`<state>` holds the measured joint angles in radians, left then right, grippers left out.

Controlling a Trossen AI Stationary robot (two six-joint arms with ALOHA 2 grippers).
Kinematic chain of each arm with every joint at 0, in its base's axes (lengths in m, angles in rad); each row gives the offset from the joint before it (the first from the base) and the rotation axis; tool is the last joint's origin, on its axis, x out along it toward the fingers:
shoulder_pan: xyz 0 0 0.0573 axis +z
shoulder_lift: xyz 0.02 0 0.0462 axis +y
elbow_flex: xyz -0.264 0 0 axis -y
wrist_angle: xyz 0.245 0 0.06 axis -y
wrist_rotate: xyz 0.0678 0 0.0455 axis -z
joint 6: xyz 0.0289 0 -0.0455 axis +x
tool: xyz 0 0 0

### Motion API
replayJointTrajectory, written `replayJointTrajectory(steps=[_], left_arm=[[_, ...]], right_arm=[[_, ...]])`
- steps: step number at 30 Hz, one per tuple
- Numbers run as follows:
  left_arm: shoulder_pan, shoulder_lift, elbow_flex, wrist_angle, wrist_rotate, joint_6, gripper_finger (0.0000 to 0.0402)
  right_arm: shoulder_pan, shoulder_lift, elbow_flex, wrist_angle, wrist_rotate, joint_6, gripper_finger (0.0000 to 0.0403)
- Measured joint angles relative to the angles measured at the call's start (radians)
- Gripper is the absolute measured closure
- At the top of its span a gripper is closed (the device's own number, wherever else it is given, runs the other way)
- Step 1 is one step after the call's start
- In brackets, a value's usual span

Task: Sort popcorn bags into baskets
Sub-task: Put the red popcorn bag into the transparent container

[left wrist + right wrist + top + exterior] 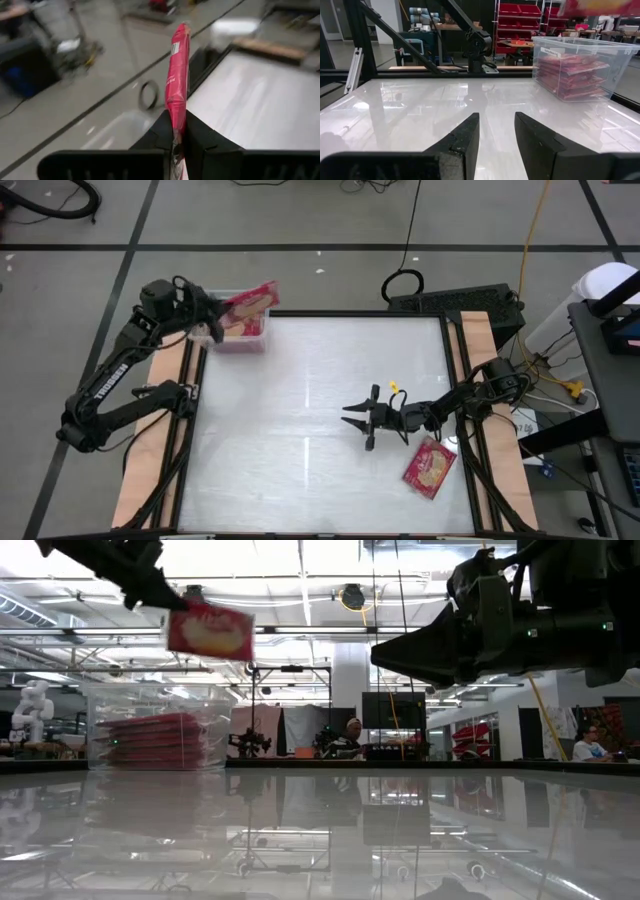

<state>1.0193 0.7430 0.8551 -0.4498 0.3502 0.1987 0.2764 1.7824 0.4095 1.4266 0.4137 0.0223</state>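
In the upper left of the high view, the left gripper (222,316) pinches a popcorn bag (252,302) above the clear basket (243,338) — probably for dropping it inside. The right gripper (362,419) waits mid-table, fingers apart and empty — one bag (430,467) lies near it.

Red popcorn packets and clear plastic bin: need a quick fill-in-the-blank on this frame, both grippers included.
1. The left gripper is shut on a flat red popcorn packet, holding it above the clear rectangular plastic ____.
2. The packets already inside the clear plastic bin lie in a flat ____.
3. The right gripper hovers over the white table with its fingers ____ and nothing between them.
4. One more red packet lies on the table beside the ____ arm.

Missing words: bin; stack; open; right
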Motion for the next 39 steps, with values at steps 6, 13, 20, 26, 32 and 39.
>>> replayJointTrajectory(steps=[6, 13, 20, 26, 32, 39], left_arm=[[0.002, 0.069, 0.0, 0.186, 0.138, -0.055, 0.038], [0.049, 0.196, 0.0, 0.344, 0.138, -0.114, 0.0383], [0.127, 0.21, 0.0, 0.073, 0.056, -0.048, 0.0376], [0.171, 0.143, 0.001, -0.095, 0.064, -0.005, 0.0381], [0.204, 0.008, 0.001, -0.181, 0.065, 0.012, 0.0377], [0.204, -0.024, 0.001, -0.28, 0.047, 0.123, 0.0381]], right_arm=[[0.0, 0.0, 0.0, -0.006, 0.0, 0.0, 0.0287], [0.0, 0.0, 0.0, -0.019, 0.0, -0.006, 0.0287], [0.0, 0.0, 0.0, -0.066, -0.093, 0.011, 0.0287], [0.002, 0.0, 0.0, -0.078, -0.157, 0.019, 0.0287], [0.006, 0.0, 0.0, -0.078, -0.156, 0.022, 0.0287], [0.006, 0.0, 0.0, -0.077, -0.156, 0.019, 0.0287]])
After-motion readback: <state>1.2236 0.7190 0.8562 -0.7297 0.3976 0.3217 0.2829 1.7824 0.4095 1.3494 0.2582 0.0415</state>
